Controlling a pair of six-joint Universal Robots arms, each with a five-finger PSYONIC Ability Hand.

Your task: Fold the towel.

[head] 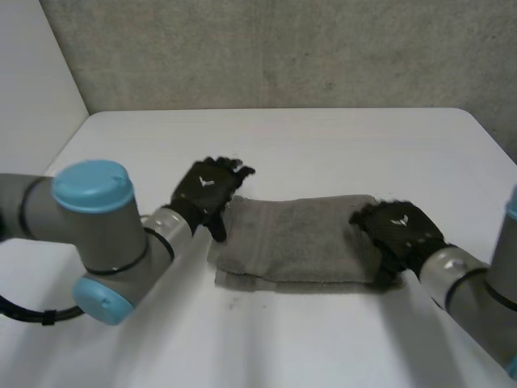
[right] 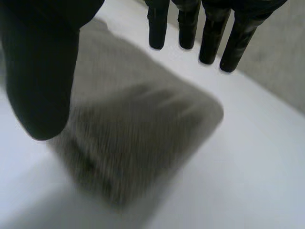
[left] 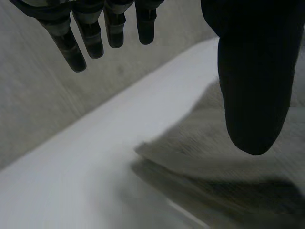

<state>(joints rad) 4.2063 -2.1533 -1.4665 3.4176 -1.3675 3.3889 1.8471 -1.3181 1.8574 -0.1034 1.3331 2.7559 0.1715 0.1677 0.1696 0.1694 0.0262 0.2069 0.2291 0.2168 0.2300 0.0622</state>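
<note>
We see the towel lying flat near the middle of the table, grey and already folded into a long strip that runs from one hand to the other. Along its near edge a lower layer peeks out from under the top one. In the left wrist view the layered end of the cloth lies under the thumb, with bare table beyond its corner.

The left hand is at the towel's left end, its palm mostly over bare table and its thumb reaching down to the cloth's edge. Its fingers are straight and spread well away from the thumb, and nothing is held between them. We cannot tell whether the thumb tip touches the cloth.

The right hand is at the towel's right end, over the cloth's short edge. In the right wrist view its fingers hang straight and apart from the thumb, with the towel's end lying below the gap and nothing gripped. We cannot tell whether this hand rests on the cloth or is just above it.

The grey arms come in from the left and right sides of the table, one from each side. A grey wall stands behind the table's far edge.
</note>
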